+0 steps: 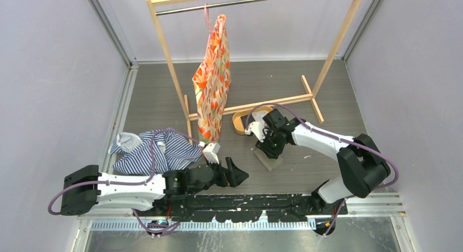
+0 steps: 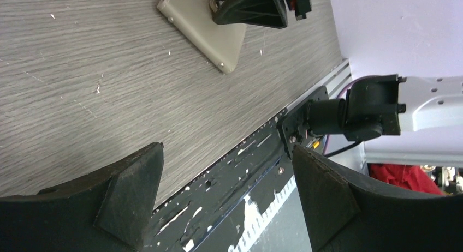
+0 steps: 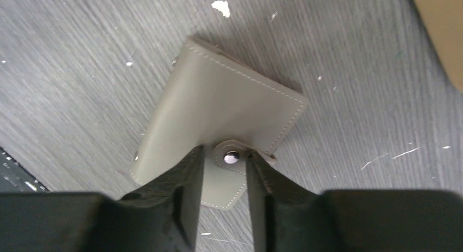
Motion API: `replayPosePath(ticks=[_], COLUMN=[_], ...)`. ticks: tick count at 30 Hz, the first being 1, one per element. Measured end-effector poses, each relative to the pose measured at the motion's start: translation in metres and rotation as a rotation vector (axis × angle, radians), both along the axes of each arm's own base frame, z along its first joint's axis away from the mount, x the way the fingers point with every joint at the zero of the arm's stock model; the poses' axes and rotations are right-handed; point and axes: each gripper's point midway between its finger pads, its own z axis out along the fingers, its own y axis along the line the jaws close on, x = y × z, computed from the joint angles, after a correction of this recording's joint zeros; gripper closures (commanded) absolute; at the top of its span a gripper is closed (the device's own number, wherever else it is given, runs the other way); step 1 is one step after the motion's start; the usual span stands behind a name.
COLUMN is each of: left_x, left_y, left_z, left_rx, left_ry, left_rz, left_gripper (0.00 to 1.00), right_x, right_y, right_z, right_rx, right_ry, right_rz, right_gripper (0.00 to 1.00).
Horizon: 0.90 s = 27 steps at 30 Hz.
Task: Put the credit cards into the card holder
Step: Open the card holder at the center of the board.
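From above, you see the card holder (image 1: 269, 163) lying folded on the table (image 1: 164, 99) under the right gripper (image 1: 271, 151). No credit cards show anywhere, so judge the task barely begun: the holder has to be opened and every card is still to go in. The left gripper (image 1: 238, 171) lies low near its base, well apart from the holder.

On the left wrist camera, your left jaws stand spread wide and empty, with the holder far ahead.

On the right wrist camera, the holder is snapped shut and its snap tab (image 3: 232, 157) sits between your right jaws, which stand narrowly apart. You cannot tell whether they pinch it.
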Motion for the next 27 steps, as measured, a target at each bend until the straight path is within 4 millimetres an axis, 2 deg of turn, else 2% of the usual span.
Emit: replayPosePath(ticks=[4, 6, 10, 14, 21, 27], left_x=[0.005, 0.006, 0.009, 0.011, 0.015, 0.019], left_y=[-0.004, -0.004, -0.006, -0.009, -0.024, -0.041], left_z=[0.002, 0.003, -0.001, -0.01, -0.033, -0.032], left_rx=[-0.022, -0.03, -0.027, -0.009, 0.043, 0.045], left_ry=[0.001, 0.002, 0.005, 0.009, 0.019, 0.012], left_rz=[0.029, 0.039, 0.055, 0.064, 0.065, 0.063], left_gripper=[0.11, 0.11, 0.11, 0.11, 0.12, 0.11], right_x=[0.004, 0.006, 0.01, 0.003, -0.008, -0.015], right_y=[0.002, 0.001, 0.001, 0.001, 0.007, 0.016], right_z=[0.0, 0.001, 0.006, 0.014, 0.064, 0.086], right_rx=[-0.027, -0.035, -0.019, 0.076, 0.355, 0.492], right_ry=[-0.023, -0.033, -0.038, 0.045, 0.129, 0.197], right_rz=[-0.001, -0.006, -0.026, -0.059, -0.104, -0.101], right_gripper=[0.94, 0.99, 0.99, 0.99, 0.99, 0.99])
